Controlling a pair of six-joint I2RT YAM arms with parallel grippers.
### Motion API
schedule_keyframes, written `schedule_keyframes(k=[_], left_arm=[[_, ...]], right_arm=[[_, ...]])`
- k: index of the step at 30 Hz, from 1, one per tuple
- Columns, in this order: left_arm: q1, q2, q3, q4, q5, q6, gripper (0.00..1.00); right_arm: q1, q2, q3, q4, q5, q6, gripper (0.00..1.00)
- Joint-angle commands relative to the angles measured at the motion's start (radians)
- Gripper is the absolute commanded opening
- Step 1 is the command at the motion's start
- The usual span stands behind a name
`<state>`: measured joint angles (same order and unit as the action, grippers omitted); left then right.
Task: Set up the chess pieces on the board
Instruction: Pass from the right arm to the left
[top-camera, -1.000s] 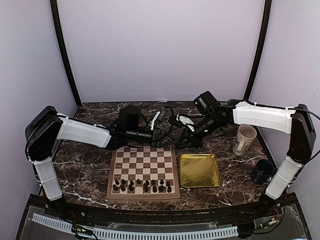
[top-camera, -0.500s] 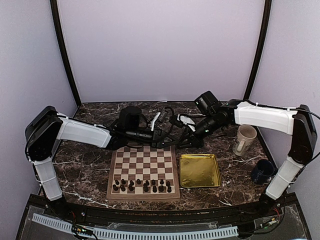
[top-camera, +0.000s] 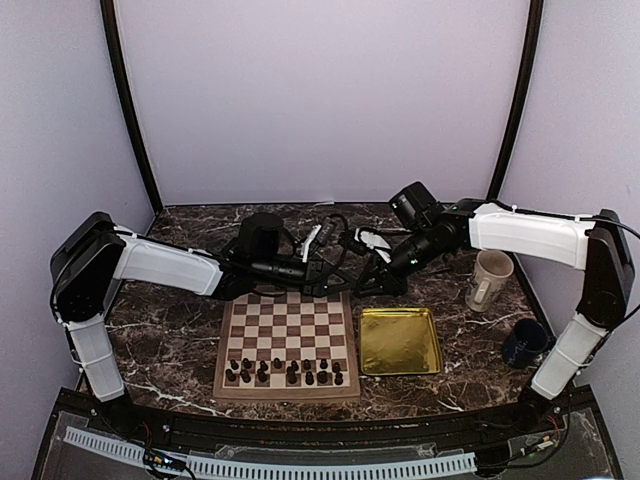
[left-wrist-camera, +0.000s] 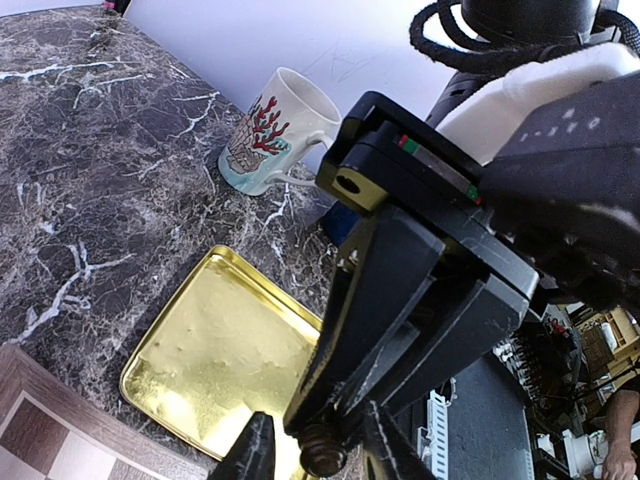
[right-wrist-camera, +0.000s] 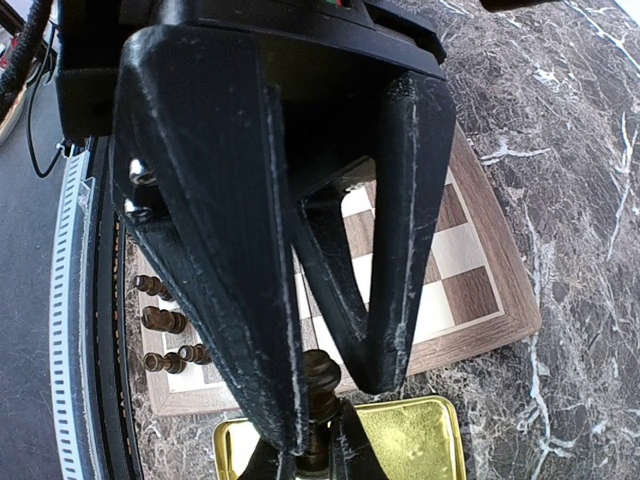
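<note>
1 dark knobbed chess piece (right-wrist-camera: 318, 398) | right claw (right-wrist-camera: 330, 412) pinches it | left claw (left-wrist-camera: 320, 455) spread

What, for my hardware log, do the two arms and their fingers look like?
Both arms match: white shells on the long links of the left arm and right arm, black joints and wrists. The fingers are black, flat, tapering wedges with scuffed edges. Black cables loop by the wrist.

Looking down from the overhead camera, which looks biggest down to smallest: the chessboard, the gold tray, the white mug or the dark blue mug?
1. chessboard
2. gold tray
3. white mug and dark blue mug: they look about alike in this view, too close to rank.
</note>
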<state>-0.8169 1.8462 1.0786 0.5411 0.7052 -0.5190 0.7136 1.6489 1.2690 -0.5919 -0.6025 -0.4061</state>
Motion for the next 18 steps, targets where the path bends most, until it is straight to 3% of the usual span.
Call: schedule_keyframes(k=[1, 14, 18], left_arm=[[-0.007, 0.001, 0.006, -0.029, -0.011, 0.014, 0.32], [-0.007, -0.006, 0.010, -0.031, 0.009, 0.030, 0.16], [-0.004, -0.037, 0.018, -0.091, -0.008, 0.073, 0.15]], right_arm=[[0.007, -0.043, -0.005, 0.032, -0.032, 0.010, 0.07], [0.006, -0.041, -0.003, 0.038, -0.028, 0.018, 0.09], [0.002, -0.047, -0.008, 0.033, -0.007, 0.018, 0.20]])
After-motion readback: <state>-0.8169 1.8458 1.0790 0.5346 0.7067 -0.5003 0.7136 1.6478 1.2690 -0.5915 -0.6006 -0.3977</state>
